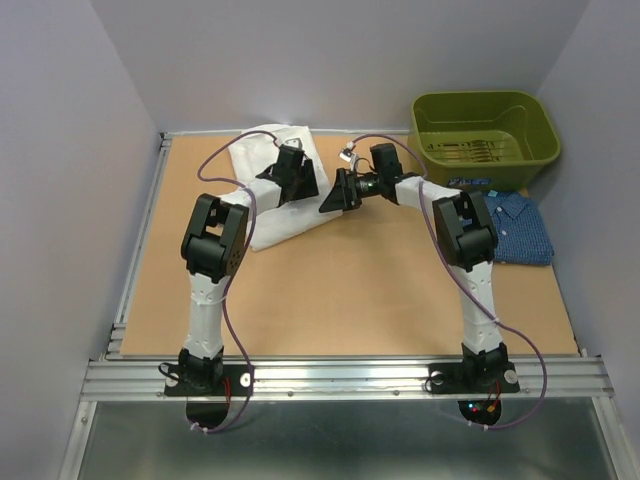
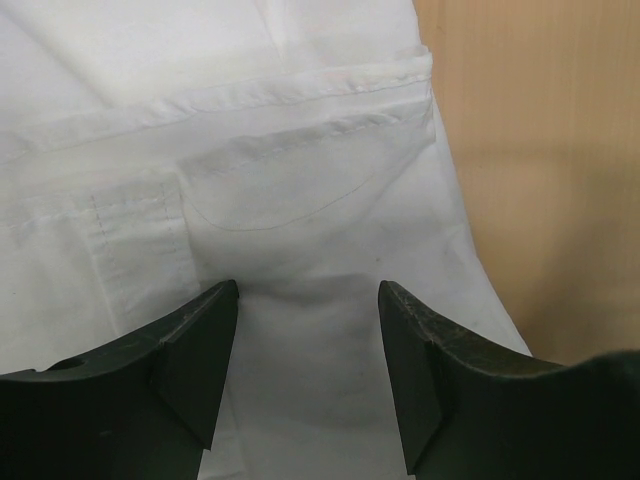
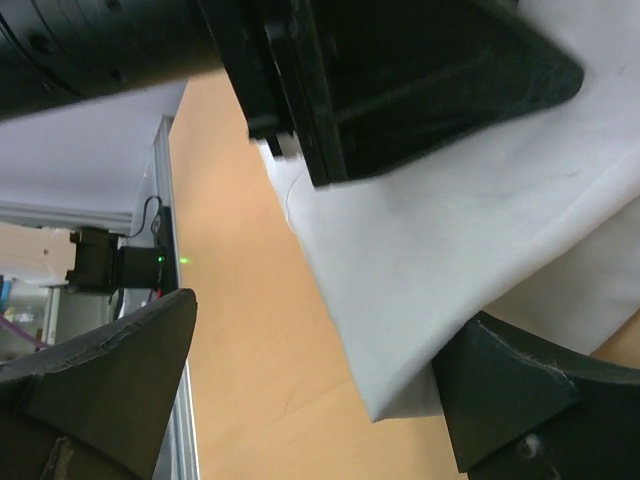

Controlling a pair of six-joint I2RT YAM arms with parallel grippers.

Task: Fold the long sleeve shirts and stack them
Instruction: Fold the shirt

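The white long sleeve shirt (image 1: 262, 190) lies partly folded on the table at the back left. My left gripper (image 1: 298, 183) hangs open just above it; in the left wrist view its fingers (image 2: 195, 350) straddle smooth white cloth (image 2: 250, 150) below a stitched seam, gripping nothing. My right gripper (image 1: 333, 198) is open at the shirt's right edge. In the right wrist view (image 3: 315, 340) a corner of the white shirt (image 3: 450, 250) lies between its jaws, close to the right finger (image 3: 520, 390). The dark blue shirt (image 1: 515, 225) lies folded at the right.
An olive-green plastic bin (image 1: 485, 140) stands at the back right, just behind the blue shirt. Bare brown table (image 1: 350, 290) lies in front of both shirts. The left gripper's black body (image 3: 400, 80) fills the top of the right wrist view.
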